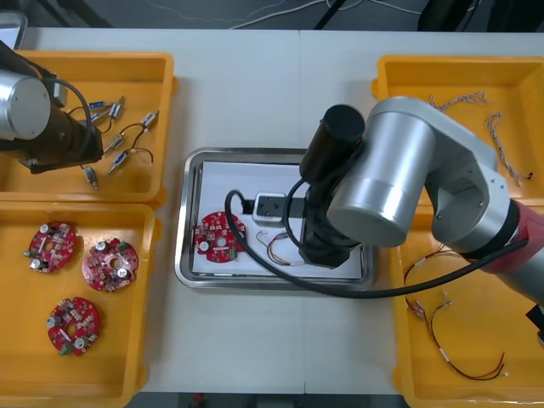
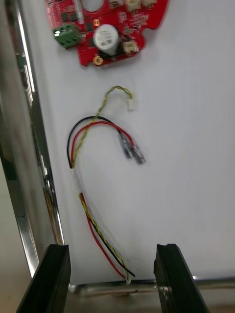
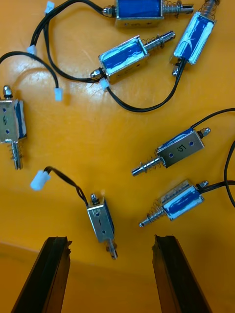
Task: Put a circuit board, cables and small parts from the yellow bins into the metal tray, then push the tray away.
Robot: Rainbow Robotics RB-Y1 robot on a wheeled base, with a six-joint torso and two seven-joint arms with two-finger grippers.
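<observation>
The metal tray [image 1: 189, 212], white inside, holds a round red circuit board [image 1: 219, 236] and a red and yellow cable with a black strand [image 2: 93, 161]. My right gripper [image 2: 112, 283] hangs open just above the tray. The cable's near end lies between its fingertips [image 2: 51, 274], and the board [image 2: 107, 24] lies beyond. Over the far left yellow bin [image 1: 25, 183], my left gripper [image 3: 112, 274] is open above several small metal parts. One small metal part [image 3: 102, 222] lies just beyond its fingertips [image 3: 178, 269], between them.
The near left bin [image 1: 17, 374] holds three more circuit boards [image 1: 110, 263]. Twisted cables [image 1: 501, 144] lie in the far right bin, red and yellow cables [image 1: 450, 340] in the near right one. My right arm [image 1: 382, 187] covers the tray's right half.
</observation>
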